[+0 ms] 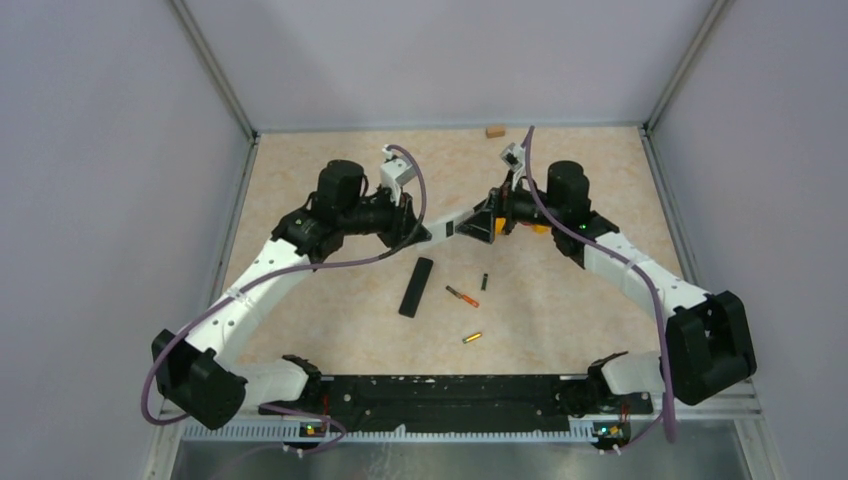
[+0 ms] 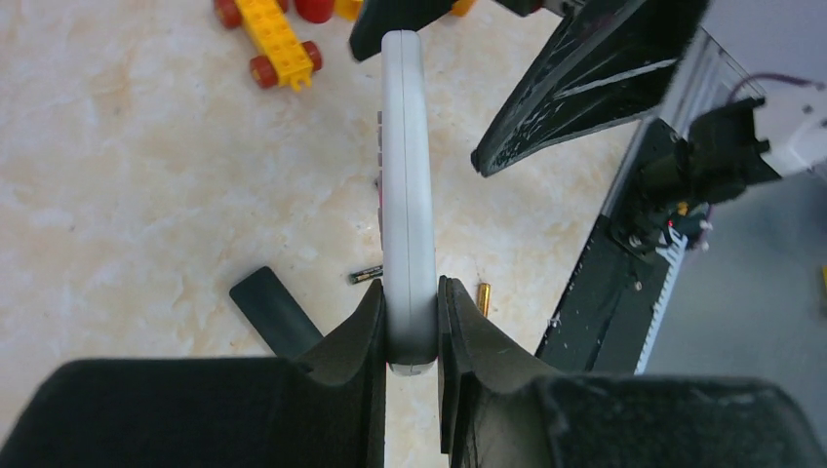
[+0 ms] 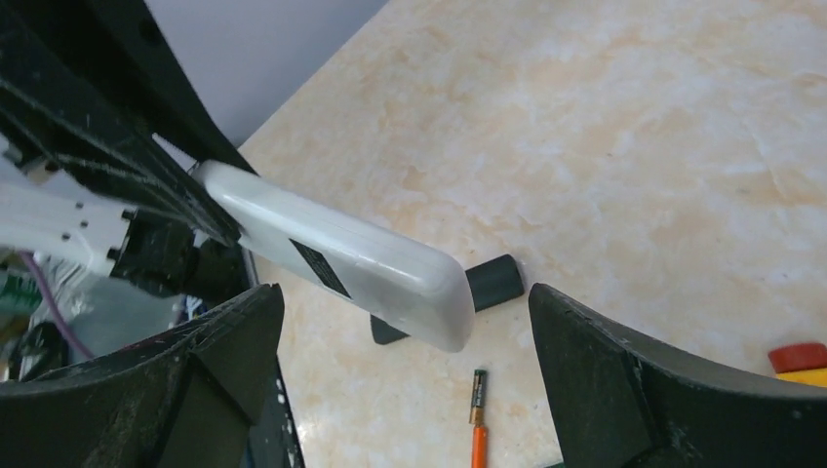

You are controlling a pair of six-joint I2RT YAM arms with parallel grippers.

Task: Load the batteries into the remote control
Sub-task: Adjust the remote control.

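- The remote control (image 2: 407,195), slim and pale grey, is held off the tabletop (image 1: 560,300) above its middle, lying crosswise between the two arms. Its battery bay does not show in any view, so whether anything is in it cannot be told.
- Between the middle and the near edge several things lie flat, mostly apart from one another. From left to right they are a slim black bar (image 1: 416,286), a dark and an orange battery (image 1: 462,296) end to end near it, a gold battery (image 1: 472,337) closest to the near edge, and a short dark stick (image 1: 485,282).
- A small brown block (image 1: 493,130) sits at the far edge, right of its middle. A yellow toy brick car (image 2: 278,39) with red wheels stands right of centre, partly under the right arm.
- The tabletop is beige and marbled. Plain grey walls close it in on three sides, with metal posts at the far corners.
- The left gripper (image 2: 412,291) pinches one end of the remote control, its two fingers pressed flat against the broad faces.
- The right gripper (image 3: 402,292) is spread wide around the remote control's free end. A clear gap shows to one finger. The other finger is near the body, and contact there cannot be told.
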